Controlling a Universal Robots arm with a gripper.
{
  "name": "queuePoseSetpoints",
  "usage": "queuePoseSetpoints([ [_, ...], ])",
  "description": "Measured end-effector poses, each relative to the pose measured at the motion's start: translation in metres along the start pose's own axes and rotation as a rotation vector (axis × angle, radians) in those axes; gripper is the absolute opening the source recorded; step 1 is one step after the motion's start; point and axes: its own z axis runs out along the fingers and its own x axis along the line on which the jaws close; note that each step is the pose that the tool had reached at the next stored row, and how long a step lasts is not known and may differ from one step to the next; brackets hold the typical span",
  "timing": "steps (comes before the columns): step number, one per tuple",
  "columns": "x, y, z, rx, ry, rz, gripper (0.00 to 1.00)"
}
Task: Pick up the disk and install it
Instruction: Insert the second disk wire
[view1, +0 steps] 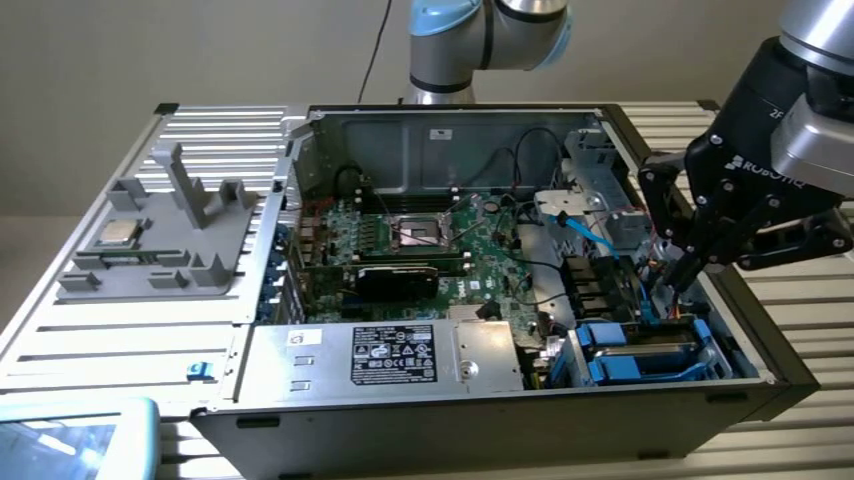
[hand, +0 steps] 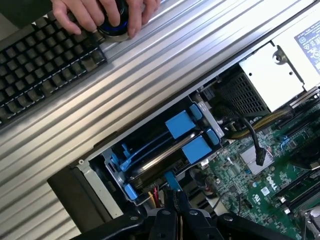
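The disk (view1: 641, 352), silver-grey in a bright blue carrier, lies in the drive cage at the near corner of the open computer case (view1: 467, 410), toward the exterior view's right. In the wrist view the disk (hand: 161, 156) shows as a silver edge between blue tabs inside the cage. My gripper (view1: 681, 282) hangs just above the cage, its black fingers pressed together and holding nothing. The same shut fingertips of the gripper (hand: 177, 198) sit close over the cage's edge, apart from the disk.
A silver power supply (view1: 387, 355) with a black label fills the case's near side, beside the motherboard (view1: 427, 240) and loose cables (view1: 587, 235). A grey fixture (view1: 160, 240) carrying a small chip stands on the slatted table. A hand (hand: 100, 15) rests on a round knob by a keyboard (hand: 45, 65).
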Motion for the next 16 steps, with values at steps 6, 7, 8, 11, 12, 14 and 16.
queuePoseSetpoints([
  [6, -0.0019, -0.0028, 0.0, 0.0005, 0.0029, -0.055, 0.11],
  [7, -0.0024, -0.0037, 0.0, 0.0005, 0.0031, -0.06, 0.11],
  [8, -0.0027, -0.0042, -0.0001, 0.0002, 0.0036, -0.067, 0.11],
  [11, -0.0034, -0.0054, -0.0001, 0.0002, 0.0061, -0.095, 0.11],
  [12, -0.0034, -0.0054, -0.0001, 0.0004, 0.0065, -0.107, 0.11],
  [14, -0.0034, -0.0054, 0.0, 0.0011, 0.0069, -0.137, 0.11],
  [16, -0.0035, -0.0054, -0.0001, 0.0028, 0.0068, -0.172, 0.11],
])
